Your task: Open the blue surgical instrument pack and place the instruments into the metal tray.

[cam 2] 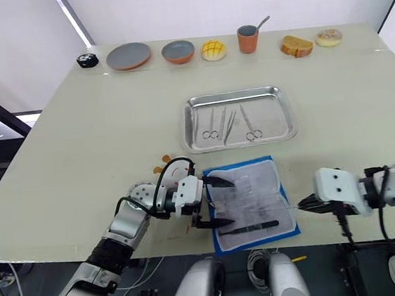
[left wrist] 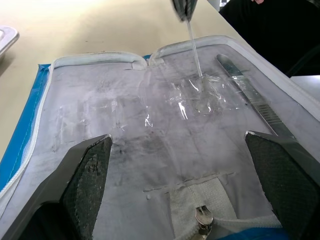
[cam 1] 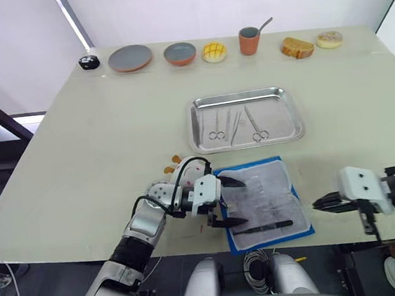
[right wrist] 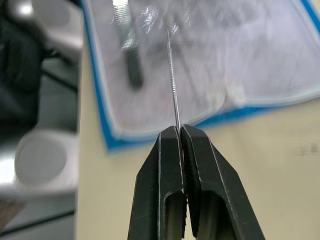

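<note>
The blue surgical instrument pack (cam 1: 266,192) lies open near the table's front edge, grey-white lining up. A slim instrument with a dark handle (cam 1: 264,226) rests on the lining along its near side. My left gripper (cam 1: 240,201) stands open at the pack's left edge, its fingers (left wrist: 85,185) spread over the lining. My right gripper (cam 1: 316,205), just right of the pack, is shut on a thin silver instrument (right wrist: 172,75) whose far end reaches over the lining. Behind the pack, the metal tray (cam 1: 243,94) holds scissors (cam 1: 216,127) and other slim instruments (cam 1: 255,126).
A white wad with orange bits (cam 1: 175,166) lies by my left wrist. Along the far edge stand a black object (cam 1: 89,62), a grey plate (cam 1: 131,57), a bowl (cam 1: 180,54), a yellow bun (cam 1: 213,52), an orange cup with a spoon (cam 1: 249,40), bread (cam 1: 296,47) and a doughnut (cam 1: 329,39).
</note>
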Robot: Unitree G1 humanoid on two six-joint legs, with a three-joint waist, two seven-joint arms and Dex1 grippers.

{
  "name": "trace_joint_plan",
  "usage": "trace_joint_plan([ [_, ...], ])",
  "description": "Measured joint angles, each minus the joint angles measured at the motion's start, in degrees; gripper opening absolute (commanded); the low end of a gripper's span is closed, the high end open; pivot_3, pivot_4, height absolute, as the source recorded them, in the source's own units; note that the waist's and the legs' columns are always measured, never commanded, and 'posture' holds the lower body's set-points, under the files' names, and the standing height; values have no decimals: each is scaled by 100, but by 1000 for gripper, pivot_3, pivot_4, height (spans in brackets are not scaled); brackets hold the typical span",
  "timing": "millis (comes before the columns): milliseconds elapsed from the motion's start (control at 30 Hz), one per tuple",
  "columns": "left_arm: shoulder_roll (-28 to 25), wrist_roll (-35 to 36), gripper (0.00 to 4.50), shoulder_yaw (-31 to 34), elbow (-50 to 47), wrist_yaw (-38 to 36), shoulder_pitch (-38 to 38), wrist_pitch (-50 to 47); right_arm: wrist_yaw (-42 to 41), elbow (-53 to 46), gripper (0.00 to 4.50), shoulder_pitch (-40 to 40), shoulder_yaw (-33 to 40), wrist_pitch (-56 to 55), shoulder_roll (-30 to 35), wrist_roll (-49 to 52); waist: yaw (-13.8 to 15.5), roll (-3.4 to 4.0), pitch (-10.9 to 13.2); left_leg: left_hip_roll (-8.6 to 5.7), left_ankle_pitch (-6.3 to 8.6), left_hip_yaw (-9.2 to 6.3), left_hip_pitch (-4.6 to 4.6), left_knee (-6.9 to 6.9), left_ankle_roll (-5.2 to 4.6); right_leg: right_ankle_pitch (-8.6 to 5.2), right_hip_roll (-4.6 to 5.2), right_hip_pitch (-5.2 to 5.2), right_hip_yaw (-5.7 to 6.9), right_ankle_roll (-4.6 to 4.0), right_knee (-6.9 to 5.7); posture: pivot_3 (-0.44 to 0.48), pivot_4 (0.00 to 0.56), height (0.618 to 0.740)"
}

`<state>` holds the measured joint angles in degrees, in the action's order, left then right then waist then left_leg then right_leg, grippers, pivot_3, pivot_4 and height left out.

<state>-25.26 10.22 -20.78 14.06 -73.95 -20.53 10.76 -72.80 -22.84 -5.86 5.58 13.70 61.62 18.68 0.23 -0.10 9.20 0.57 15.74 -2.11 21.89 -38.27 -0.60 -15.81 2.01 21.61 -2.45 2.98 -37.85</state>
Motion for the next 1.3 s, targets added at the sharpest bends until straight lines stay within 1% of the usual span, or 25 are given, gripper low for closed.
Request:
trace_joint_plan([
  [100, 9, 0, 4500, 4, 53, -9, -1, 63, -275, 150, 113, -220, 630, -147, 63, 240, -1, 2, -2, 2, 0, -1, -4, 0, 0, 0, -3, -2, 0, -1, -2, 0, 150, 740],
  [133, 12, 0, 4500, 1, 62, -9, -7, 72, -296, 147, 113, -239, 676, -137, 62, 278, -1, 4, -2, 2, 0, 0, -4, 0, 0, 0, -3, -2, 0, -1, -2, 0, 150, 740],
  [167, 42, -2, 4500, 0, 93, -9, -13, 108, -393, 132, 113, -357, 980, -11, 63, 556, 13, 6, -4, 2, 0, -1, -3, 0, 0, 0, -1, -3, -1, -1, -2, 0, 150, 740],
  [233, 54, -2, 4500, 1, 103, -9, -15, 120, -416, 127, 113, -391, 1064, 31, 62, 626, 20, 6, -4, 2, 0, -1, -3, 0, 0, 0, -1, -3, -1, 0, -1, 0, 150, 740],
  [267, 76, -6, 4500, 0, 124, -8, -20, 150, -313, 73, 113, -417, 1289, 380, 2, 923, 38, 7, -4, 2, 0, 1, -3, -1, 0, 1, -1, -3, -3, 0, -1, 0, 150, 740],
  [333, 85, -13, 4500, 2, 135, -7, -23, 160, -57, 7, 113, -315, 1448, 759, -161, 1264, 47, 7, -5, 3, 0, -1, -3, 0, 0, 1, -1, -3, -2, 0, -1, 0, 150, 740],
  [433, 134, -44, 4500, -1, 195, -3, -64, 163, 1102, -128, 113, 486, 1367, 1672, -916, 1943, 41, 15, -10, 2, 0, 3, -4, -2, 0, 1, 0, -3, -8, -1, -3, 0, 150, 740],
  [467, 140, -45, 4500, 0, 198, -2, -66, 164, 1349, -130, 113, 672, 1309, 1837, -1062, 2022, 41, 15, -10, 2, 0, 2, -4, -1, 0, 1, 0, -3, -7, -1, -2, 0, 150, 740],
  [500, 166, -53, 4500, 2, 197, 5, -66, 170, 1872, -124, 113, 1021, 1191, 2144, -1338, 2099, 56, 16, -11, 1, 0, -3, 0, -1, 0, 1, 0, -2, -3, -1, -2, 0, 150, 740],
  [600, 219, -81, 4500, -4, 200, 44, -77, 177, 2876, -75, 113, 1682, 840, 2525, -1962, 2064, 84, 18, -12, -2, 0, -10, 6, -2, 0, 1, 6, 0, 5, 0, -2, 0, 150, 740],
  [633, 204, -86, 4500, 16, 179, 53, -54, 200, 3362, 61, 113, 1944, 707, 2689, -2279, 1923, 66, 1, -15, 1, 0, -13, 6, -2, 0, 0, 2, -1, 3, 0, -1, 0, 150, 740],
  [667, 189, -89, 4500, 35, 180, 59, -48, 199, 3723, 210, 113, 2202, 617, 2729, -2563, 1745, 43, 1, -17, -2, 0, -11, 4, -2, 0, 0, 1, -2, -1, 0, -3, 0, 150, 740],
  [700, 208, -102, 4500, 46, 184, 119, -46, 186, 4539, 600, 113, 2658, 398, 2812, -3140, 1344, 17, 12, -18, -6, -1, 0, -5, -1, -1, 0, 2, 0, -14, 1, -9, 0, 150, 740],
  [767, 242, -105, 4500, 32, 168, 174, -38, 170, 5212, 1068, 113, 3052, 89, 2949, -3576, 977, -1, 17, -18, -6, -1, -10, 4, 0, -1, 0, 2, 6, -5, 0, -12, 0, 150, 740],
  [867, 246, -104, 4500, 15, 94, 183, -7, 152, 5687, 1432, 113, 3369, -213, 3063, -3878, 593, 37, 20, -17, -8, -1, -9, 10, 1, -1, 0, 3, 11, -3, 0, -10, 0, 150, 740],
  [900, 233, -104, 4500, 22, 84, 184, -4, 128, 5974, 1669, 113, 3596, -297, 3143, -4049, 378, 23, 20, -17, -8, -1, -7, 9, 2, -1, 0, 3, 11, -5, 0, -11, 0, 150, 740],
  [967, 234, -105, 4500, 24, 76, 215, -8, 88, 6296, 2057, 113, 3940, -329, 3262, -4324, 194, 20, 21, -17, -9, -1, -11, 9, 3, -1, 1, 2, 11, 0, -1, -13, 0, 150, 740],
  [1067, 239, -105, 4500, 27, 77, 255, -6, 77, 6583, 2483, 113, 4205, -305, 3318, -4721, 60, 21, 22, -17, -9, -1, -14, 8, 4, -1, 1, 2, 10, 4, -1, -15, 0, 150, 740],
  [1300, 248, -103, 4500, 54, 195, 267, -3, 269, 6731, 2807, 113, 4212, -236, 3408, -4980, -51, -4, 25, -18, -10, -1, -11, 3, 4, -2, 1, 3, 9, 1, -2, -20, 0, 150, 740],
])
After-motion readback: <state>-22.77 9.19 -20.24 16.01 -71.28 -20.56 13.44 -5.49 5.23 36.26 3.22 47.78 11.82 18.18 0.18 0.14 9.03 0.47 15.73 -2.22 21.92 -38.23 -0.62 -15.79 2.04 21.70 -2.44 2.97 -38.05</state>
